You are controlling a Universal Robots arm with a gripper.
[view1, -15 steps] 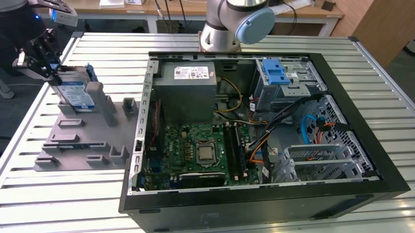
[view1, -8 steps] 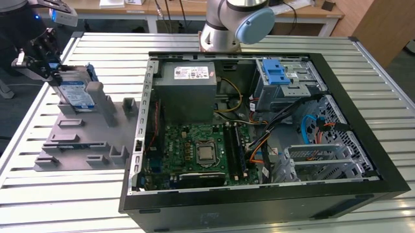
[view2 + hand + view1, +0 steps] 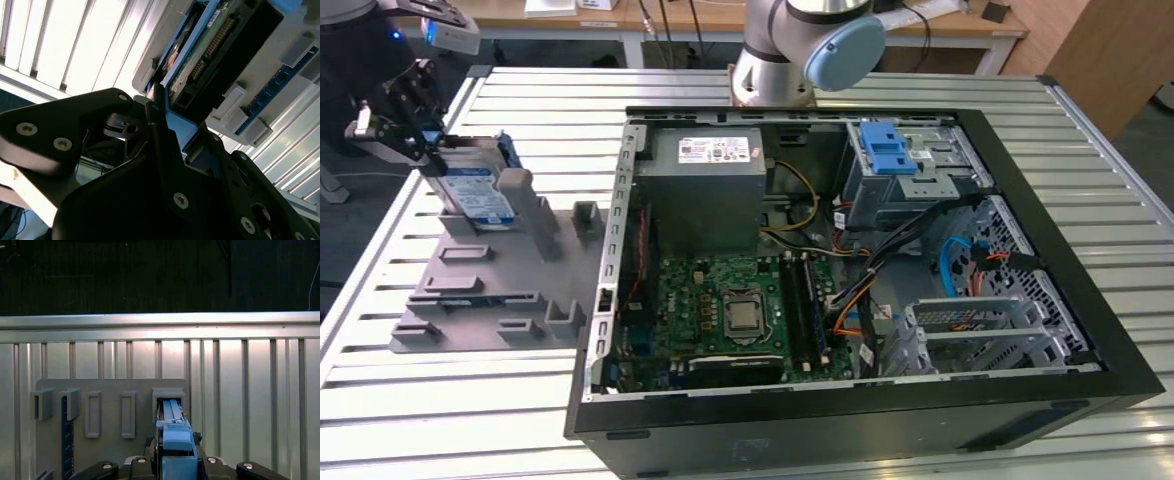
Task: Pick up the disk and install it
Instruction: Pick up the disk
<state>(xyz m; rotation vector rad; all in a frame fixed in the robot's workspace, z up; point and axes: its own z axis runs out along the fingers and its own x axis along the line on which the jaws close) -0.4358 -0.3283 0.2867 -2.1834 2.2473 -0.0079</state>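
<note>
Overhead, the exterior view sets the gripper (image 3: 434, 150) at its far left, beside the open computer case (image 3: 854, 420), on the slatted metal table (image 3: 454, 410). Its black fingers are pressed together on the upper end of the disk (image 3: 474, 195), which stands on edge in a slot of the grey holder (image 3: 480, 290). Of the three views, this one alone shows the white label with its blue band. It also shows the case interior: the green motherboard (image 3: 734, 310), the grey metal box (image 3: 707, 185) and the blue latch piece (image 3: 887, 155), all well apart from the disk.

Second wrist view, from close beneath the tool: the gripper (image 3: 180, 125) clamps the blue rail of the disk (image 3: 220, 45), one finger (image 3: 155, 107) lying against the rail's edge. The drive's green circuit board and dark connector end are visible here.

First wrist view, looking along the tool: the narrow blue edge of the disk (image 3: 174, 432) sits between the two sides of the gripper (image 3: 178, 452) and runs into the end slot of the holder (image 3: 110, 385). Four other upright pockets of the holder stand in a row beside it, against the table slats (image 3: 240, 390)
</note>
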